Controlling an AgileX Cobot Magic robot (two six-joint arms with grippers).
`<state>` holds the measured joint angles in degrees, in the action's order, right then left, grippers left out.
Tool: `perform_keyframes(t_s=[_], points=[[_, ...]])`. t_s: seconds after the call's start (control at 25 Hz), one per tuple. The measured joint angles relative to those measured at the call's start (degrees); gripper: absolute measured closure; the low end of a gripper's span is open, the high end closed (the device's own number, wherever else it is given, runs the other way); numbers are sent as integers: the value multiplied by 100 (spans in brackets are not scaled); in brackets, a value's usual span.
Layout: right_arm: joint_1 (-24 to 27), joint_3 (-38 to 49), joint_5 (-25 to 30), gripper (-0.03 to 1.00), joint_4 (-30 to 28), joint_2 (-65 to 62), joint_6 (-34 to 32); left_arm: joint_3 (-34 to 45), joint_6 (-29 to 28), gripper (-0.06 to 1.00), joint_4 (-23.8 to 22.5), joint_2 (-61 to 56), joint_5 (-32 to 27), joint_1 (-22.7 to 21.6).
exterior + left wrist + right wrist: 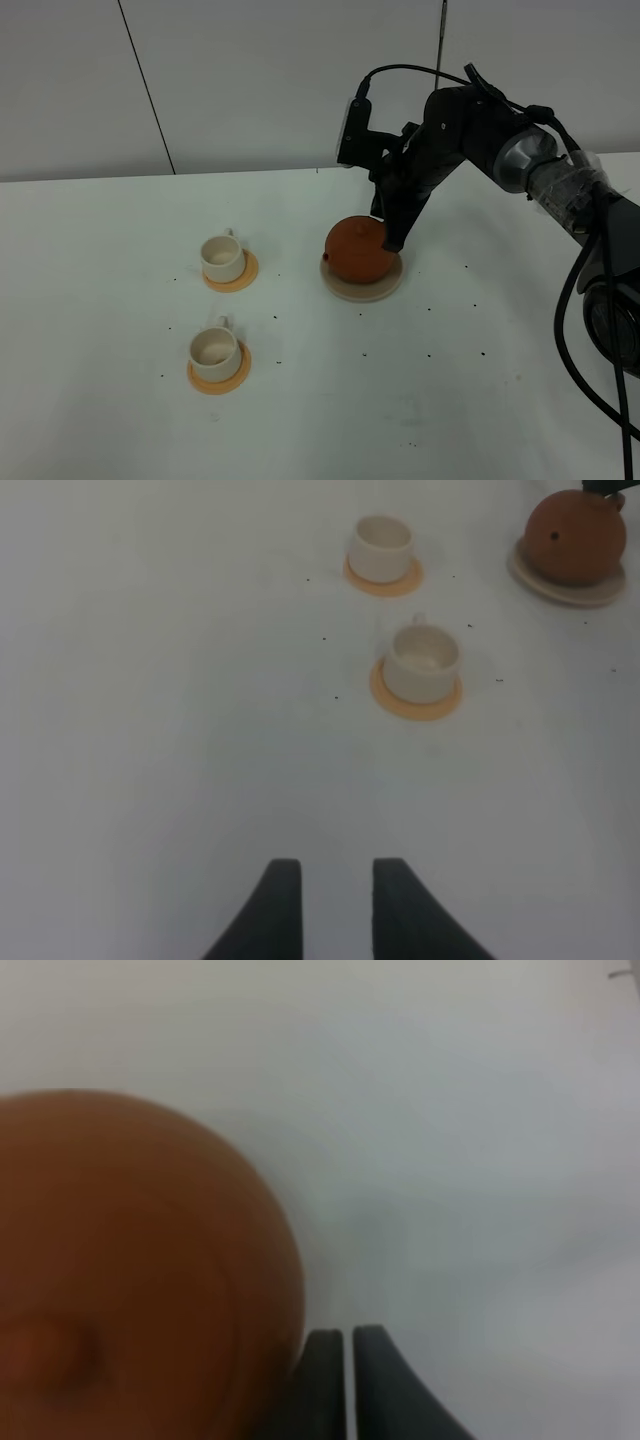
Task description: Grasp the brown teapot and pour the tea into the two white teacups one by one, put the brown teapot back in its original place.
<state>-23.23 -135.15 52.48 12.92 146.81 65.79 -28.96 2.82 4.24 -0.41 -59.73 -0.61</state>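
speckled wht table [420,430] | brown teapot [355,250] on saucer [385,291] | grey wall [250,80] bhd

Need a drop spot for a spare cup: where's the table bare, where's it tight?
Bare: the wide front strip of table, right of the near cup and in front of the saucer; also everything left of both cups. Tight: the narrow gap between near cup and far cup, and around the teapot, where the right hand sits.

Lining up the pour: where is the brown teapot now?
High view: the brown teapot sits on its beige saucer, right of centre, teacups to its left, right gripper at its right side.
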Motion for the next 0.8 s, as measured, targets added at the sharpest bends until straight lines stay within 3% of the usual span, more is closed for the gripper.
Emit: perform_keyframes(t_s=[0.8], points=[[5,0,559,96,-256,-56,-943,0,0,70,0,0,0,0]])
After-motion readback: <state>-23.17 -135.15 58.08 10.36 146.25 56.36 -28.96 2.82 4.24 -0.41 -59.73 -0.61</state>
